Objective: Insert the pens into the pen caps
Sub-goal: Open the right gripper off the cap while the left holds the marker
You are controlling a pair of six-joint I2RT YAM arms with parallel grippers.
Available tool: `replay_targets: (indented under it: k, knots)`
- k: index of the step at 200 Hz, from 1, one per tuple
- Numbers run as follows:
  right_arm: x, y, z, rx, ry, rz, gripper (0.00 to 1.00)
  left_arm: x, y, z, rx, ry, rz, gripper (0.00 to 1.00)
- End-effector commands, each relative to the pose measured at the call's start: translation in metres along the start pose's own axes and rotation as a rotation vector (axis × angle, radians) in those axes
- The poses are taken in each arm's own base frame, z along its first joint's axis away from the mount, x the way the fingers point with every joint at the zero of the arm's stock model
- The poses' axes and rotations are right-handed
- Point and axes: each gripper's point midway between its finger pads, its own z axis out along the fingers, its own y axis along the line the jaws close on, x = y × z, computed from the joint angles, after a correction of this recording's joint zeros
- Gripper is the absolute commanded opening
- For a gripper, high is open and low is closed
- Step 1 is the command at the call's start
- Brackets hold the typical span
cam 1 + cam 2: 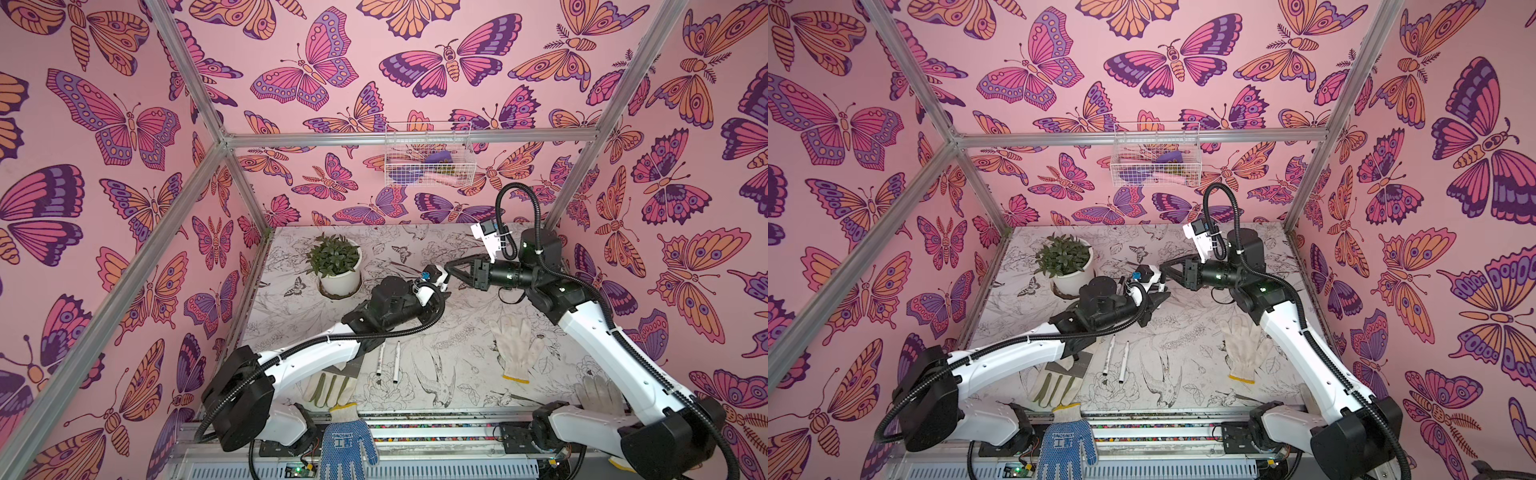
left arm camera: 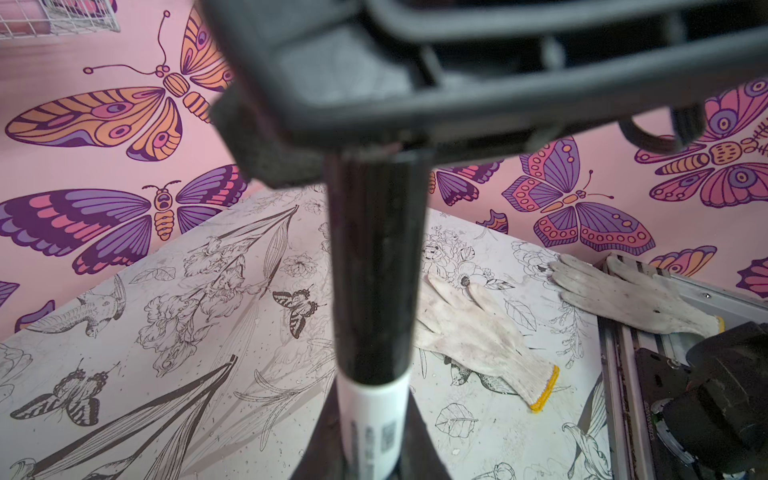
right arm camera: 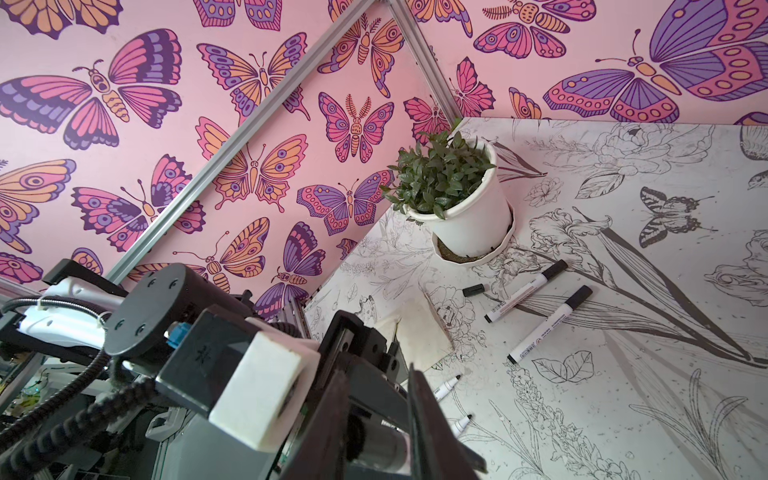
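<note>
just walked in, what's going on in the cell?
The left end effector is shut on a slim white marker pen whose black plastic cap sits over its tip. The right end effector meets the cap's far end; whether it is clamped is unclear. Two capped white pens and one loose black cap lie near the white plant pot; two uncapped white pens lie nearer the front.
</note>
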Motion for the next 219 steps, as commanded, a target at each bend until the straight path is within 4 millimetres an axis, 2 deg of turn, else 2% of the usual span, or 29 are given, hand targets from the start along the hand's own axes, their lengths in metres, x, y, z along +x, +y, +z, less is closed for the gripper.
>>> replay_targets:
  k: [1, 26, 42, 95, 134, 182, 219]
  knots:
    - [0.033, -0.01, 0.002, 0.041, 0.093, 0.023, 0.27, -0.021, 0.002, -0.001, -0.015, -0.07, 0.01, 0.0]
    - [0.051, -0.019, 0.002, 0.096, 0.138, 0.021, 0.25, -0.031, 0.005, -0.001, -0.027, -0.091, 0.0, 0.0]
    - [0.063, -0.026, 0.002, 0.123, 0.161, 0.027, 0.23, -0.045, 0.004, -0.003, -0.018, -0.127, -0.005, 0.0]
    - [0.083, -0.038, 0.007, 0.131, 0.195, 0.076, 0.14, -0.106, -0.003, -0.015, 0.027, -0.289, -0.032, 0.0]
    - [0.097, -0.041, 0.009, 0.112, 0.221, 0.116, 0.07, -0.144, 0.003, -0.023, -0.006, -0.395, -0.032, 0.0]
    - [0.123, -0.052, 0.005, 0.158, 0.302, 0.137, 0.02, -0.163, 0.006, -0.023, -0.031, -0.429, 0.027, 0.0]
    - [0.139, -0.057, 0.005, 0.177, 0.373, 0.166, 0.0, -0.166, 0.001, -0.023, -0.026, -0.434, 0.065, 0.0]
